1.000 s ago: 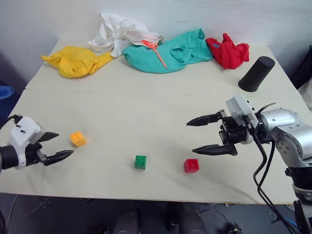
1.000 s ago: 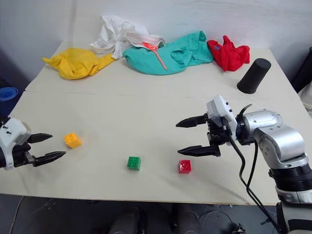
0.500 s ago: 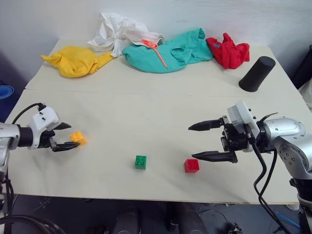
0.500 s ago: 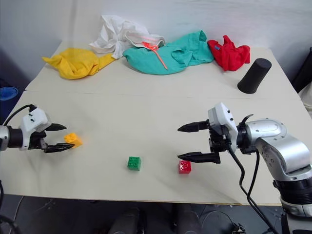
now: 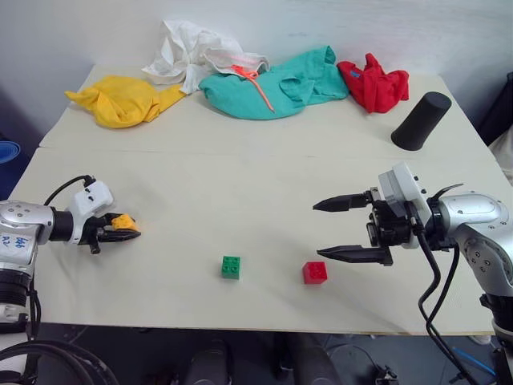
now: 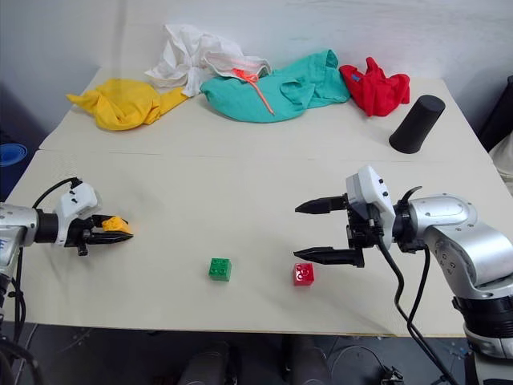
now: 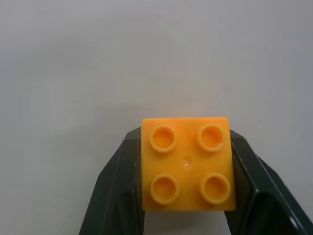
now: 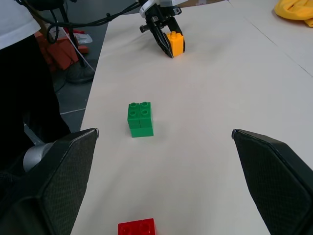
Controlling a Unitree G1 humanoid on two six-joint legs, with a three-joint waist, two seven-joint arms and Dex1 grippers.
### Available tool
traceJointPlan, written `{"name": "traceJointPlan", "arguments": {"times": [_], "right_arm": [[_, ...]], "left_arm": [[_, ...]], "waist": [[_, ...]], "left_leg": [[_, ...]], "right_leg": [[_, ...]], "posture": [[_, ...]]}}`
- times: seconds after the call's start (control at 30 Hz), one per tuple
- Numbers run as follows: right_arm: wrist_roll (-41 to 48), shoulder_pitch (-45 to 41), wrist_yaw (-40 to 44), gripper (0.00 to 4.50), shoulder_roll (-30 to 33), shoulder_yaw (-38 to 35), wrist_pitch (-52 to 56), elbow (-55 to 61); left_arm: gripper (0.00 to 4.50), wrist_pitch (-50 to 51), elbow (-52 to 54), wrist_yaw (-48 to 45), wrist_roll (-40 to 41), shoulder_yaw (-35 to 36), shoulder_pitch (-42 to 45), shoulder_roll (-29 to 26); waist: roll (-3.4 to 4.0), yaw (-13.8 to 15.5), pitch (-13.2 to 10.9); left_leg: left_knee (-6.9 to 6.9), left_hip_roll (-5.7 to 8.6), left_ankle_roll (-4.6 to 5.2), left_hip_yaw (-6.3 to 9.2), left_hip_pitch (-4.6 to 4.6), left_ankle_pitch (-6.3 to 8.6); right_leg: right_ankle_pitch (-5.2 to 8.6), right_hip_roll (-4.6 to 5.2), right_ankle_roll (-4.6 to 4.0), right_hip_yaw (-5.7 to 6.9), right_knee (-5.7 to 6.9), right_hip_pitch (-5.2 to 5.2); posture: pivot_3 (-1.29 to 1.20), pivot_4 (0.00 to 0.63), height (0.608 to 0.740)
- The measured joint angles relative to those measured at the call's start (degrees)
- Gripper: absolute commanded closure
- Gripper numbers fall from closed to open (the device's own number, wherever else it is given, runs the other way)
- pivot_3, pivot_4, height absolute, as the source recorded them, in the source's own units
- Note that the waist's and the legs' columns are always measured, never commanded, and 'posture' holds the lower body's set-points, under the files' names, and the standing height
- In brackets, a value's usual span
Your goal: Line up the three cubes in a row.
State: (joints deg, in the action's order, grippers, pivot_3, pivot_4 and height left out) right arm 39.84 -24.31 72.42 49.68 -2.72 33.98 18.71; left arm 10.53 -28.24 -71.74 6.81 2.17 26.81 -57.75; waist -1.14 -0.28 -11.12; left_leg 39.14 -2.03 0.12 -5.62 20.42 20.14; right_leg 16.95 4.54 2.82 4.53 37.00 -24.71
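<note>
Left end effector point(image 5: 119, 229) clamped on orange-yellow cube point(image 5: 122, 222), fingers point(image 7: 120, 181) pressed on both its sides, near the counter's point(image 5: 240, 176) left edge. Right end effector point(image 5: 346, 228) spread wide, holding nothing, hanging just above and right of red cube point(image 5: 314, 273). Green cube point(image 5: 231, 266) sits left of red, apart, both near front edge; open counter between green and orange-yellow. Far edge: yellow cloth point(image 5: 124, 100), white cloth point(image 5: 192, 56), teal cloth point(image 5: 276, 80), red cloth point(image 5: 373, 84). Black cylinder point(image 5: 421, 120) upright at far right, well away from cubes.

Lab-like test room: plain table point(image 5: 240, 160), loose cables point(image 8: 93, 22).
</note>
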Motion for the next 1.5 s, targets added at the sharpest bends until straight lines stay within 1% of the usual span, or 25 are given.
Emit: {"name": "traceJointPlan", "arguments": {"times": [0.07, 0.17, 0.3, 0.47, 0.67, 0.87, 0.9, 1.1, 1.13, 1.17, 1.27, 1.33, 1.4, 1.5], "right_arm": [[-0.6, 0.4, 0.9, 0.0, 0.8, 0.1, -0.6, 0.0], [-3.0, 2.6, 3.1, 0.0, 2.4, 0.2, -3.4, 0.0], [-4.8, 5.3, 4.9, 0.0, 3.7, 0.4, -5.5, 0.0], [-5.2, 8.5, 5.2, 0.0, 4.2, -0.2, -6.4, 0.4], [-5.1, 11.4, 3.7, 0.0, 4.3, -2.0, -6.3, 3.1], [-5.1, 14.0, 2.5, 0.0, 4.9, -4.1, -6.1, 4.0], [-5.1, 14.1, 2.3, 0.0, 5.0, -4.2, -6.1, 4.1], [-5.0, 14.2, 2.2, 0.0, 5.9, -4.5, -6.1, 4.6], [-5.1, 14.3, 2.2, 0.0, 5.9, -4.5, -6.3, 4.6], [-5.1, 14.3, 2.3, 0.0, 5.9, -4.5, -6.5, 4.5], [-5.5, 15.0, 2.8, 0.0, 6.6, -4.8, -7.4, 3.9], [-5.8, 16.5, 3.7, 0.0, 7.6, -6.1, -8.2, 3.0], [-6.4, 19.0, 5.7, 0.0, 9.6, -8.6, -9.4, 0.0], [-7.2, 21.5, 9.0, 0.0, 11.5, -11.7, -12.0, -4.7]], "left_arm": [[2.96, 0.1, 3.1, -1.7, 0.0, -0.4, -1.6, -0.9], [2.96, -0.7, 11.5, -5.6, 0.1, -1.7, -5.5, -2.5], [2.96, -5.5, 16.7, -8.9, -0.5, -3.9, -7.2, -4.0], [2.96, -8.7, 17.9, -12.3, -0.8, -7.3, -5.0, -3.9], [2.96, -11.8, 16.3, -13.3, -2.8, -11.5, 0.2, -0.8], [2.96, -13.3, 14.0, -13.8, -3.3, -12.7, 2.4, 0.8], [2.24, -13.4, 13.9, -13.8, -3.3, -12.7, 2.5, 0.9], [0.55, -12.1, 14.0, -14.2, -2.4, -12.6, 2.4, 1.0], [0.17, -11.8, 14.0, -14.2, -2.3, -12.5, 2.4, 1.0], [0.05, -11.5, 14.0, -14.2, -2.1, -12.3, 2.2, 1.0], [0.05, -9.9, 14.4, -14.2, -0.9, -11.5, 1.2, 0.0], [0.05, -7.7, 15.6, -14.2, 0.8, -9.7, -0.7, -2.2], [0.05, -4.9, 17.1, -14.2, 3.3, -6.1, -3.5, -6.0], [0.05, -2.6, 20.1, -14.2, 7.0, 1.1, -9.0, -11.8]], "waist": [[0.0, 0.0, 0.0], [0.0, 0.1, 0.0], [0.0, 0.1, 0.0], [0.0, 0.2, 0.0], [0.0, 0.2, 0.0], [0.0, 0.2, 0.0], [0.0, 0.2, 0.0], [0.0, 0.2, 0.0], [0.0, 0.2, 0.0], [0.0, 0.2, 0.0], [0.0, 0.2, 0.0], [0.0, 0.1, 0.0], [0.0, 0.0, 0.0], [0.0, 0.1, 0.0]], "left_leg": [[0.0, 0.0, 0.0, 0.0, 0.0, 0.0], [0.0, -0.01, 0.03, 0.01, 0.0, 0.02], [0.0, -0.01, 0.02, 0.01, -0.01, 0.01], [0.01, 0.01, 0.02, 0.0, -0.02, 0.0], [0.04, 0.03, 0.03, -0.01, -0.01, -0.01], [0.05, 0.02, 0.02, -0.02, -0.03, -0.01], [0.05, 0.02, 0.02, -0.03, -0.03, -0.01], [0.07, 0.02, 0.03, -0.01, -0.05, -0.02], [0.08, 0.02, 0.03, -0.01, -0.05, -0.02], [0.08, 0.02, 0.03, -0.01, -0.05, -0.02], [0.08, 0.02, 0.03, 0.0, -0.04, -0.02], [0.08, 0.0, 0.03, -0.01, -0.01, -0.02], [0.07, -0.05, 0.03, -0.01, -0.02, -0.02], [0.07, -0.04, 0.05, -0.02, -0.1, -0.01]], "right_leg": [[0.0, 0.0, 0.0, 0.0, -0.01, 0.0], [0.0, 0.01, 0.0, -0.02, -0.08, 0.03], [0.0, 0.01, 0.0, -0.03, -0.16, 0.02], [0.0, 0.0, 0.0, -0.02, -0.15, 0.02], [0.0, -0.04, 0.0, -0.01, -0.1, 0.02], [0.0, -0.06, 0.0, -0.03, -0.1, 0.03], [0.0, -0.06, 0.0, -0.03, -0.11, 0.04], [0.0, -0.05, 0.0, -0.03, -0.12, 0.07], [0.0, -0.05, 0.0, -0.04, -0.12, 0.07], [0.0, -0.05, 0.0, -0.04, -0.12, 0.07], [0.0, -0.05, 0.0, -0.03, -0.11, 0.07], [0.0, -0.07, 0.0, -0.04, -0.08, 0.04], [0.0, -0.08, 0.0, -0.03, -0.07, 0.07], [0.0, -0.06, 0.0, -0.05, -0.21, 0.12]], "posture": [[0.0, 0.15, 0.74], [0.0, 0.15, 0.74], [0.0, 0.15, 0.74], [0.0, 0.15, 0.74], [0.0, 0.15, 0.74], [0.0, 0.15, 0.74], [0.0, 0.15, 0.74], [0.0, 0.15, 0.74], [0.0, 0.15, 0.74], [0.0, 0.15, 0.74], [0.0, 0.15, 0.74], [0.0, 0.15, 0.74], [0.0, 0.15, 0.74], [0.0, 0.15, 0.74]]}}
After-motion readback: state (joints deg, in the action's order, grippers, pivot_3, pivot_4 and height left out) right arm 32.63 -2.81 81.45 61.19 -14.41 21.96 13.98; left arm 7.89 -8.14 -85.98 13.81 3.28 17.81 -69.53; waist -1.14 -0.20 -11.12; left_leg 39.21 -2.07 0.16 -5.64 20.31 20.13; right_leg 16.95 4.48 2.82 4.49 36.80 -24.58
